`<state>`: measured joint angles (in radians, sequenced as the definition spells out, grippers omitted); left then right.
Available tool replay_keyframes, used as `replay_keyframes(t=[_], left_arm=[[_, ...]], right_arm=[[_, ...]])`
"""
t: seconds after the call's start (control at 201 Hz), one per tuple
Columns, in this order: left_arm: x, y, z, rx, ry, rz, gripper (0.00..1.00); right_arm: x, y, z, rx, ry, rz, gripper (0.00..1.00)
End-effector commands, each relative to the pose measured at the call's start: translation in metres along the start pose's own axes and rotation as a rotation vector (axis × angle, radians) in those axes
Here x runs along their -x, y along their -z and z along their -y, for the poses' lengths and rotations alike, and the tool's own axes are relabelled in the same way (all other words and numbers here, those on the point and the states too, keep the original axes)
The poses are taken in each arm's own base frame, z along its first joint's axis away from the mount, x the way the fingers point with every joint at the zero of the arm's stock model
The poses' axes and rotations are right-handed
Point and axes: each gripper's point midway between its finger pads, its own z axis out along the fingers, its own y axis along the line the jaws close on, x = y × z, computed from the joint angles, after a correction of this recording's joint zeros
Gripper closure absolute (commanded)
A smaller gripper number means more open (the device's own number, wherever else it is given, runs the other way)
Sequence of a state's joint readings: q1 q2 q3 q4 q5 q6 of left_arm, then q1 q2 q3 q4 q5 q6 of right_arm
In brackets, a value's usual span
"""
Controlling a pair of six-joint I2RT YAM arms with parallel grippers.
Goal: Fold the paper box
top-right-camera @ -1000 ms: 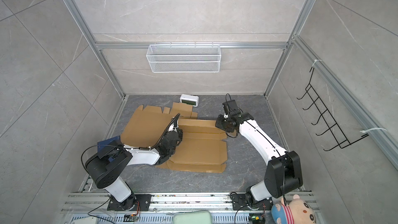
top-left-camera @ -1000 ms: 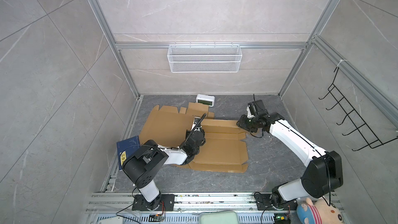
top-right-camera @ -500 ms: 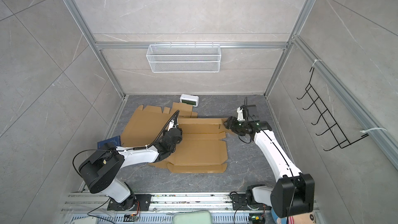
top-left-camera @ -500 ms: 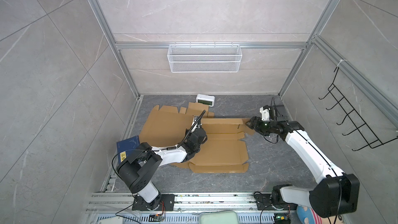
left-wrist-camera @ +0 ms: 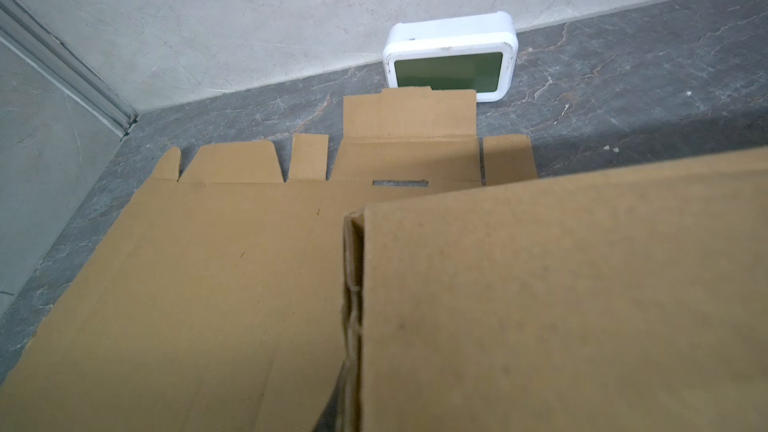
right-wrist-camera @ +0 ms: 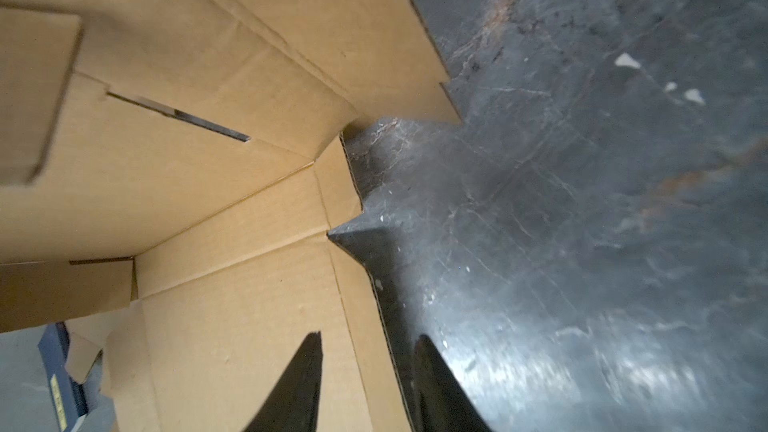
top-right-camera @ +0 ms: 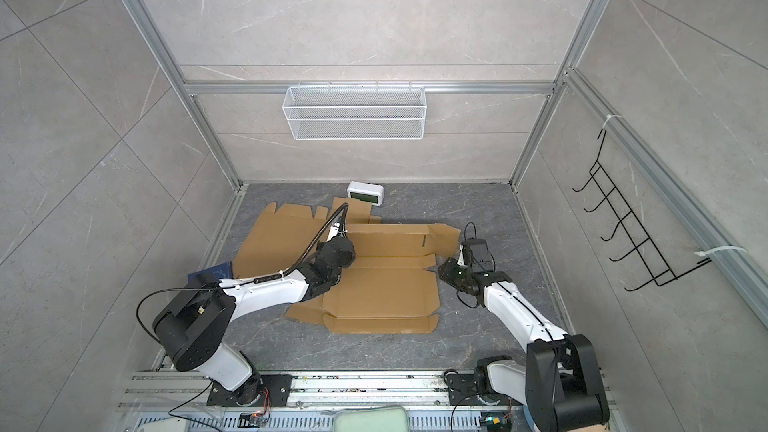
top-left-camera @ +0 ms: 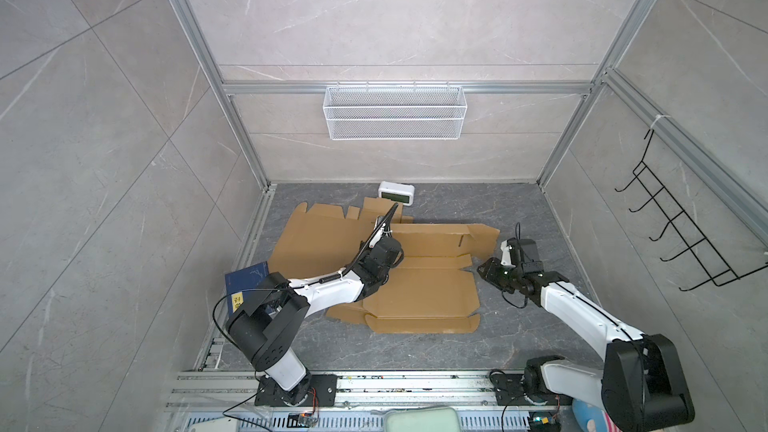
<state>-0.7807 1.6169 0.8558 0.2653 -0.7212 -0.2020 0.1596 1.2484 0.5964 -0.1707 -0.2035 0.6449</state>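
The paper box (top-left-camera: 424, 288) (top-right-camera: 382, 288) is a flattened brown cardboard blank on the grey floor. My left gripper (top-left-camera: 388, 249) (top-right-camera: 343, 249) holds up its back left part. In the left wrist view its fingers are hidden, and a raised panel of the paper box (left-wrist-camera: 540, 284) runs down to where the jaws sit. My right gripper (top-left-camera: 484, 274) (top-right-camera: 446, 270) is at the blank's right edge. In the right wrist view the right gripper (right-wrist-camera: 368, 351) stands open astride that edge of the paper box (right-wrist-camera: 232, 326), one finger over cardboard, one over floor.
More flat cardboard with flaps (top-left-camera: 320, 238) lies left of the blank. A white clock (top-left-camera: 396, 193) (left-wrist-camera: 451, 60) stands by the back wall. A blue book (top-left-camera: 245, 284) lies at the left rail. A wire basket (top-left-camera: 394, 112) and a hook rack (top-left-camera: 681, 238) hang on the walls.
My right gripper has left the back right flap and moved nearer and lower, to the blank's right edge. The left gripper has kept hold of the cardboard.
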Motion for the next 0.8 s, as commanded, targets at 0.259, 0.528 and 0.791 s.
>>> replay_keyframes(t=[0.259, 0.528, 0.791], left_arm=[[-0.026, -0.009, 0.004, -0.01, -0.092, -0.04, 1.0], [-0.033, -0.012, 0.008, -0.022, -0.091, -0.031, 1.0], [-0.035, -0.013, 0.009, -0.022, -0.079, -0.038, 1.0]], right_arm=[[0.023, -0.042, -0.01, 0.044, 0.006, 0.215, 0.57], [0.022, -0.054, -0.024, 0.077, 0.062, 0.228, 0.63], [0.014, -0.055, -0.044, 0.154, 0.078, 0.176, 0.77]])
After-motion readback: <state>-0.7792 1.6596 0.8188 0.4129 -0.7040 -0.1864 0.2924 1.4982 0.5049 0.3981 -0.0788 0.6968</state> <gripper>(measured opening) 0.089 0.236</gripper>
